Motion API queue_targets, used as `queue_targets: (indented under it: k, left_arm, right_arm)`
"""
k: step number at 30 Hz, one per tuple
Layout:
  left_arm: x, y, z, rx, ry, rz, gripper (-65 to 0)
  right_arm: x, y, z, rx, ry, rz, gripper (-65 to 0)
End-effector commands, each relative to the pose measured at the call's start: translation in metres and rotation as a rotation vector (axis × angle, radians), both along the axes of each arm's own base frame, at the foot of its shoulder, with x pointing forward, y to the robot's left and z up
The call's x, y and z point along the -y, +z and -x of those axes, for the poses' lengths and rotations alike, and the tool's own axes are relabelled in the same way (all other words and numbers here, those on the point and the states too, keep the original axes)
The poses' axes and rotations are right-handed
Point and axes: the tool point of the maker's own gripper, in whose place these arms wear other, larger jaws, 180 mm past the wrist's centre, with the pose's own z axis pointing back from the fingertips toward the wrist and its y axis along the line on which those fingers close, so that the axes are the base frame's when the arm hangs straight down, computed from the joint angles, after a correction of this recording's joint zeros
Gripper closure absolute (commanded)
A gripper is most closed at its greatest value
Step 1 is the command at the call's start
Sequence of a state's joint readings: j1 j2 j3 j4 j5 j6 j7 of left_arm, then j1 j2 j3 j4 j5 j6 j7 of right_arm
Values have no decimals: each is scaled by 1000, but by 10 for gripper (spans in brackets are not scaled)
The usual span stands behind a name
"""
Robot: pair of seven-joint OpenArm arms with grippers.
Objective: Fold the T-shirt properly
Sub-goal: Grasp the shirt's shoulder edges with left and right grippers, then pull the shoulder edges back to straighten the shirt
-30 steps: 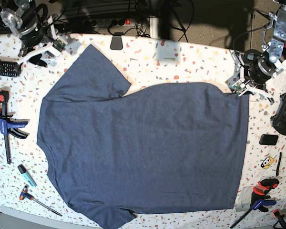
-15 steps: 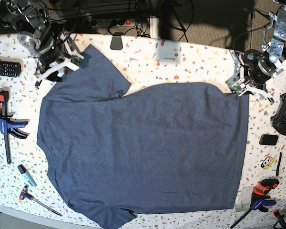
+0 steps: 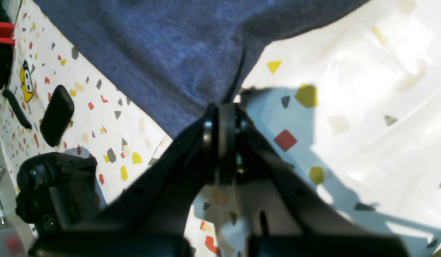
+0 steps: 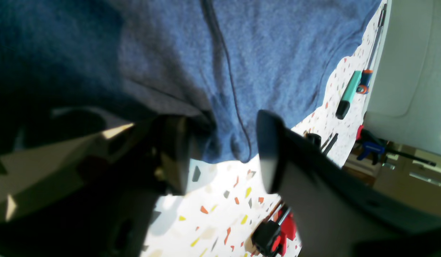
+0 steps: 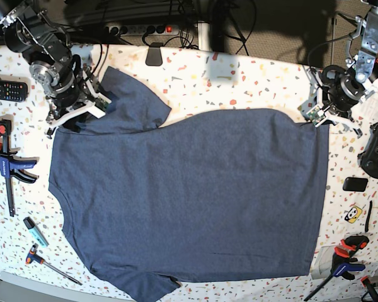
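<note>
The large heathered navy-blue cotton T-shirt point(image 5: 189, 201) lies spread flat, plain side up, over most of my speckled white terrazzo-patterned desk point(image 5: 252, 75), its hem toward the right edge. My left gripper point(image 3: 224, 107) is pressed fully together at the shirt's far hem corner, by the desk's right edge; I cannot tell whether cloth is pinched between the tips. My right gripper point(image 4: 222, 150) stands partly open over the far sleeve near the far left corner, its fingers point(image 4: 268, 150) straddling the sleeve's edge, clamping nothing.
</note>
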State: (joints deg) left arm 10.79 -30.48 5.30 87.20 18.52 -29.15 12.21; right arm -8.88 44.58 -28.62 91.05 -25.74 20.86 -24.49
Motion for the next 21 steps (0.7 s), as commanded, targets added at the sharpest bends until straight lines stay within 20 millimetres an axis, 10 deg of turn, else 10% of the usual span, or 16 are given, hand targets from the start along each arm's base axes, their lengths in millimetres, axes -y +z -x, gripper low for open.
queue_targets:
  k: [1,5,21]
  left_arm:
    - [-4,6,-4,14,-5,-9,0]
    - [-4,6,-4,14,-5,-10,0]
    - [16,58,-7,15,98,347,0]
  right_arm:
    - [4,-3,5,-34,5,9,-209]
    - [14,-4,8,-51,-51,40,0]
    - [16,43,5,28,-141,-35,0]
